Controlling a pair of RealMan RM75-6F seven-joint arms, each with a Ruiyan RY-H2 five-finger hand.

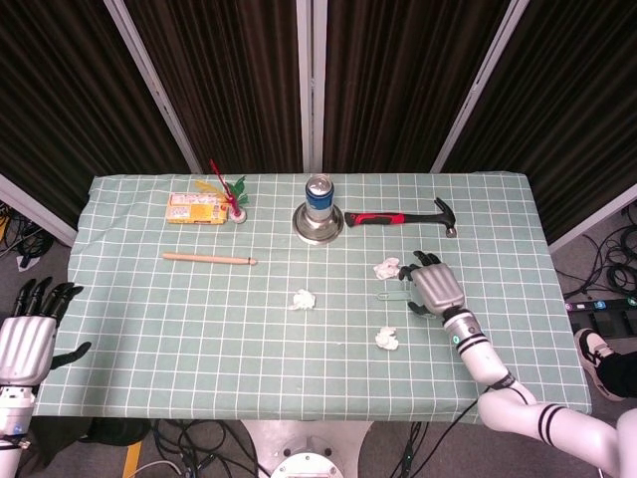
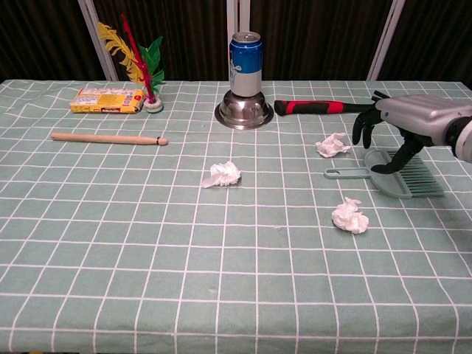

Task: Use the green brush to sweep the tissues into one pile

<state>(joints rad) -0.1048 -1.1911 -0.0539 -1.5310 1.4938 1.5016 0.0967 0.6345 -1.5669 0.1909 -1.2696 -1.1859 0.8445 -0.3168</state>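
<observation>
The green brush [image 2: 404, 179] lies flat on the right part of the checked cloth, with its handle [image 2: 346, 173] pointing left. My right hand [image 2: 410, 120] hovers just over the brush head with fingers spread and curved down, holding nothing. In the head view this hand [image 1: 435, 287] covers most of the brush, and only the handle shows. Three crumpled tissues lie apart: one [image 2: 333, 144] left of the hand, one [image 2: 222, 175] mid-table, and one [image 2: 349, 216] nearer the front. My left hand [image 1: 25, 341] stays open beyond the table's left edge.
A blue can [image 2: 245, 55] stands on an upturned steel bowl [image 2: 244, 112] at the back. A red-handled hammer [image 2: 335, 107] lies behind the brush. A wooden stick [image 2: 109, 138], a yellow packet [image 2: 107, 100] and a feathered shuttlecock [image 2: 147, 74] are at the back left.
</observation>
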